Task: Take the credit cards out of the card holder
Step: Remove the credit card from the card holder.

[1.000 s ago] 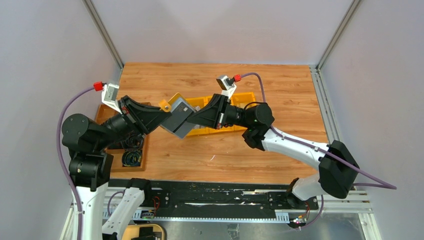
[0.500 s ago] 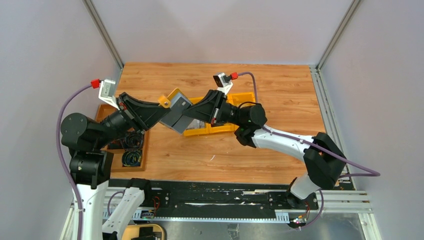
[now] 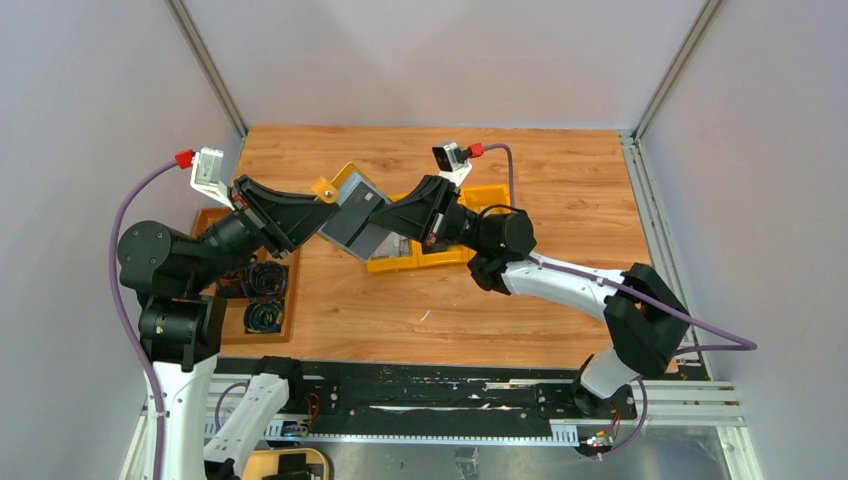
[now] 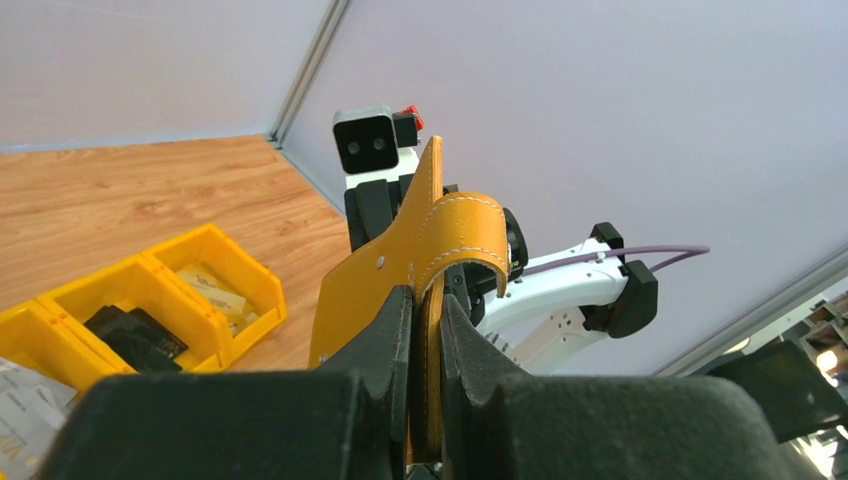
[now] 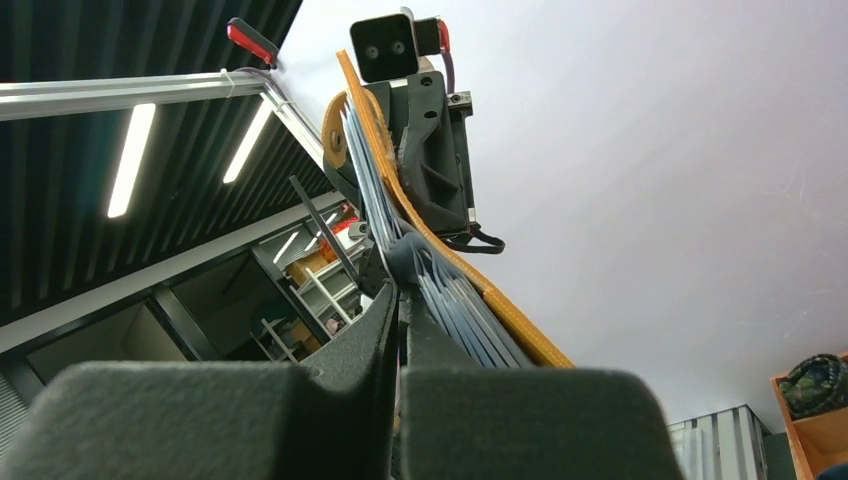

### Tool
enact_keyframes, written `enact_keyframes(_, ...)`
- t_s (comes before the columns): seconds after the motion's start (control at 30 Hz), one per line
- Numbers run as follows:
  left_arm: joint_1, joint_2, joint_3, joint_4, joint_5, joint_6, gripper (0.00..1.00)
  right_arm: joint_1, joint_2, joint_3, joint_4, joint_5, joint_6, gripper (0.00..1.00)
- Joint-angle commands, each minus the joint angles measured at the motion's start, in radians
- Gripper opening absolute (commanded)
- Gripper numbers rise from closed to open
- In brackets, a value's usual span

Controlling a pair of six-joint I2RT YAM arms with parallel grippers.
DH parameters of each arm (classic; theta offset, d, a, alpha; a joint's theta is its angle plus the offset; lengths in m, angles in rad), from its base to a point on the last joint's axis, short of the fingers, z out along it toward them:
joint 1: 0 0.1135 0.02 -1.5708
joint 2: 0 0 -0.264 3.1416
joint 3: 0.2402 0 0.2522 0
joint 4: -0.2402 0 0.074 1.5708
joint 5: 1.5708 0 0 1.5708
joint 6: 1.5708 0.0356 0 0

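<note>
The mustard-yellow card holder [image 3: 352, 215] hangs in the air over the table, folded open with its grey lining facing up. My left gripper [image 3: 330, 212] is shut on its edge. In the left wrist view the leather [image 4: 375, 290] is pinched between the jaws of this gripper [image 4: 428, 305], and the strap curls over above. My right gripper [image 3: 386, 222] meets the holder from the right. In the right wrist view that gripper [image 5: 400, 292] is shut against the grey layered pockets [image 5: 455, 300]. Whether it is shut on a credit card does not show.
Joined yellow bins [image 3: 488, 196] lie under and behind the right gripper, holding dark and pale flat items [image 4: 130, 335]. A brown compartment tray [image 3: 285, 300] with coiled cables sits under the left arm. Grey walls enclose the wooden table [image 3: 560, 170].
Both grippers have drifted a little toward the back with the card holder between them. The right arm has shifted to follow.
</note>
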Motion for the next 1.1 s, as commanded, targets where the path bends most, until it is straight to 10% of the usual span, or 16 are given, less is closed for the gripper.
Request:
enact_keyframes(0.0, -0.003, -0.002, 0.031, 0.053, -0.018, -0.033, 0.00, -0.001, -0.007, -0.010, 0.095, 0.040, 0.012, 0.00)
enact_keyframes(0.53, -0.002, 0.001, 0.078, 0.061, -0.035, -0.007, 0.00, -0.011, -0.026, -0.066, 0.104, 0.047, 0.019, 0.00)
enact_keyframes(1.07, -0.002, 0.004, 0.164, -0.301, -0.277, 0.505, 0.00, -0.214, -0.210, -0.227, -0.131, -0.096, 0.024, 0.00)
